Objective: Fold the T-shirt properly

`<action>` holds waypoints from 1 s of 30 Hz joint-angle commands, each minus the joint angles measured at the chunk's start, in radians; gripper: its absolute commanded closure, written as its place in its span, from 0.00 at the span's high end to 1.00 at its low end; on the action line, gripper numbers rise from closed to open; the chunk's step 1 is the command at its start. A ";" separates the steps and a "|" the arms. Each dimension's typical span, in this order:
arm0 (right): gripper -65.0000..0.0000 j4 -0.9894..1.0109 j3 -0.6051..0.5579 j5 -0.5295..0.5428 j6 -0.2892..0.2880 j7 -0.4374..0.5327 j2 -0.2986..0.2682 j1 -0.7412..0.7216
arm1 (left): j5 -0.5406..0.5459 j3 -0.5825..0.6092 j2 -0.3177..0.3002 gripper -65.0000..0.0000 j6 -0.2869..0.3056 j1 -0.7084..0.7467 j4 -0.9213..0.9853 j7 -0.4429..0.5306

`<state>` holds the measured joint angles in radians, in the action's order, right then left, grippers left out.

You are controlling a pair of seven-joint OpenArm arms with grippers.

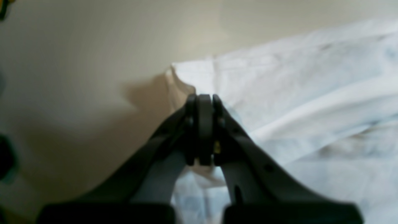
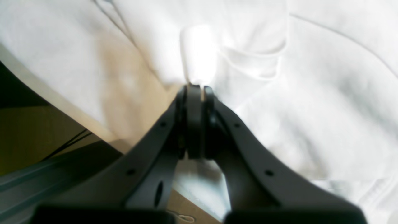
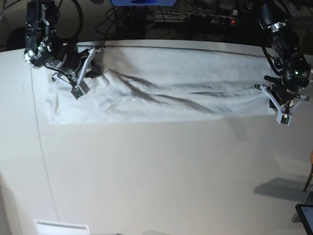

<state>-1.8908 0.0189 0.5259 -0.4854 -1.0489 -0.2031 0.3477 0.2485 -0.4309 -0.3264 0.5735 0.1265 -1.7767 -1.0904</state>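
Observation:
The white T-shirt (image 3: 166,90) lies as a long wrinkled band across the far half of the table. My left gripper (image 1: 203,100) is at the band's right end, shut on the T-shirt's edge (image 1: 178,77) beside a corner that lifts slightly off the table. In the base view the left gripper (image 3: 264,91) sits at the cloth's right end. My right gripper (image 2: 196,88) is shut on a bunched fold of the T-shirt (image 2: 199,53) that rises from its tips. In the base view the right gripper (image 3: 97,68) is at the band's far left end.
The pale table (image 3: 161,171) stretches toward the front. Cables and a power strip (image 3: 210,19) run behind its far edge. A white flat object (image 3: 61,227) lies at the front left. A dark frame (image 2: 46,174) shows below the table edge in the right wrist view.

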 commanded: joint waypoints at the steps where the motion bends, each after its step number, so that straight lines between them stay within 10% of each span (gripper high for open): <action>1: 0.00 -0.002 0.002 0.012 -0.002 0.012 -0.006 -0.014 | -0.001 -0.003 -0.018 0.00 -0.005 0.003 -0.050 0.019; 17: 0.00 0.015 0.010 0.012 -0.002 0.014 -0.003 -0.019 | -0.111 0.111 -0.086 0.00 -0.004 0.075 -0.133 0.023; 30: 0.00 0.018 0.010 0.012 -0.002 0.014 -0.005 -0.039 | -0.318 0.192 -0.113 0.00 0.125 0.077 -0.133 0.077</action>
<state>-1.8603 0.0219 0.5282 -0.4854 -1.0485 -0.2005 0.3183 -0.0525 -0.2279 -0.4191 0.7013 0.2111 -1.8931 -1.0203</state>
